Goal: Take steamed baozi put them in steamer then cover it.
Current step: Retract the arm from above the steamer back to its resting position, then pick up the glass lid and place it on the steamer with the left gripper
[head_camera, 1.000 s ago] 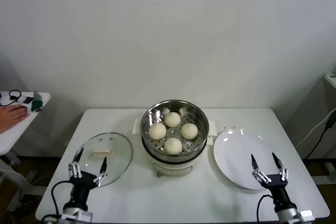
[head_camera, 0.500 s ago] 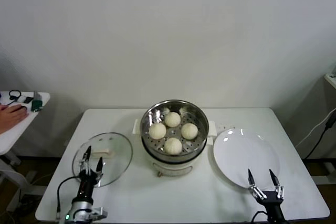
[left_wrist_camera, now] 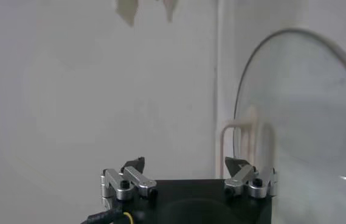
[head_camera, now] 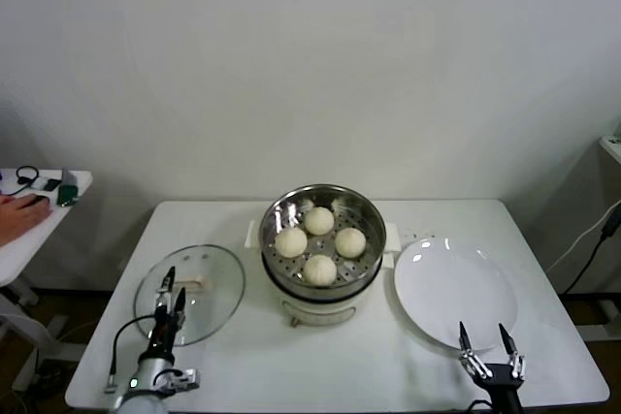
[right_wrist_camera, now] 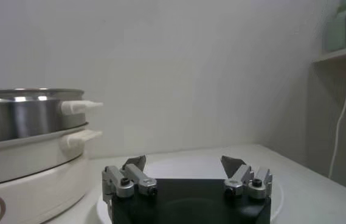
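four baozi inside steamer, uncovered

Shiny steel steamer, seemingly glass lid

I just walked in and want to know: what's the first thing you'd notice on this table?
Four white buns sit in the shiny steamer at the table's middle. A glass lid lies flat to its left, and a bare white plate to its right. The left gripper hovers over the lid's near edge and the right gripper waits, open, by the plate.
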`<action>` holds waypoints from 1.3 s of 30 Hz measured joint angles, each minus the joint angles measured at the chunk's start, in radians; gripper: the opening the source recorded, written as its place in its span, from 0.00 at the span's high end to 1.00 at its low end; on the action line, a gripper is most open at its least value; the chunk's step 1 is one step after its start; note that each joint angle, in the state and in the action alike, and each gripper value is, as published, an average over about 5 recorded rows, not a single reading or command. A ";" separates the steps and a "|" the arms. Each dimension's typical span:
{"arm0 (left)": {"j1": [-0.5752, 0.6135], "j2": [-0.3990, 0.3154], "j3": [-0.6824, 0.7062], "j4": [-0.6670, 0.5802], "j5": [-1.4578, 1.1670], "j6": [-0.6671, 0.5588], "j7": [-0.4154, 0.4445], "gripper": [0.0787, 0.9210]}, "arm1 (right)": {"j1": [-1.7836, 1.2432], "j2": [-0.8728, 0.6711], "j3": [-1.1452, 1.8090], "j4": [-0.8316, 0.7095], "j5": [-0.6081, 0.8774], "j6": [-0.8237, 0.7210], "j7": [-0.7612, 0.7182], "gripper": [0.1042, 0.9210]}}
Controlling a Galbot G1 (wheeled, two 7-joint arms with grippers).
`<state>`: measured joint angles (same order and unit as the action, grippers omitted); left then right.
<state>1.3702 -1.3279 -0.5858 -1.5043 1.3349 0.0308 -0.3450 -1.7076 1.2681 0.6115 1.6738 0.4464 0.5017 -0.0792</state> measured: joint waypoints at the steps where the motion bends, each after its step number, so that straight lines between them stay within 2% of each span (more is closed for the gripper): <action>1: -0.009 0.001 0.001 0.010 0.005 0.002 -0.001 0.12 | -0.001 0.003 0.000 0.000 -0.001 0.000 0.000 0.12; 9: -0.070 0.003 0.012 0.078 0.034 0.020 -0.002 0.12 | -0.008 0.015 0.009 0.006 -0.003 0.002 0.001 0.12; 12: -0.086 0.002 0.013 0.099 0.045 0.026 0.000 0.15 | -0.010 0.018 0.010 0.007 -0.004 0.004 0.002 0.12; 34: -0.113 -0.021 0.007 0.151 0.069 0.048 -0.001 0.88 | -0.014 0.033 0.017 0.019 -0.019 0.006 0.006 0.12; 39: -0.112 -0.016 0.005 0.135 0.050 0.048 -0.006 0.93 | -0.014 0.032 0.024 0.025 -0.022 0.003 0.012 0.12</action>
<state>1.2585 -1.3440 -0.5807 -1.3693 1.3844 0.0790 -0.3512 -1.7216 1.3000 0.6351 1.6986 0.4243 0.5052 -0.0676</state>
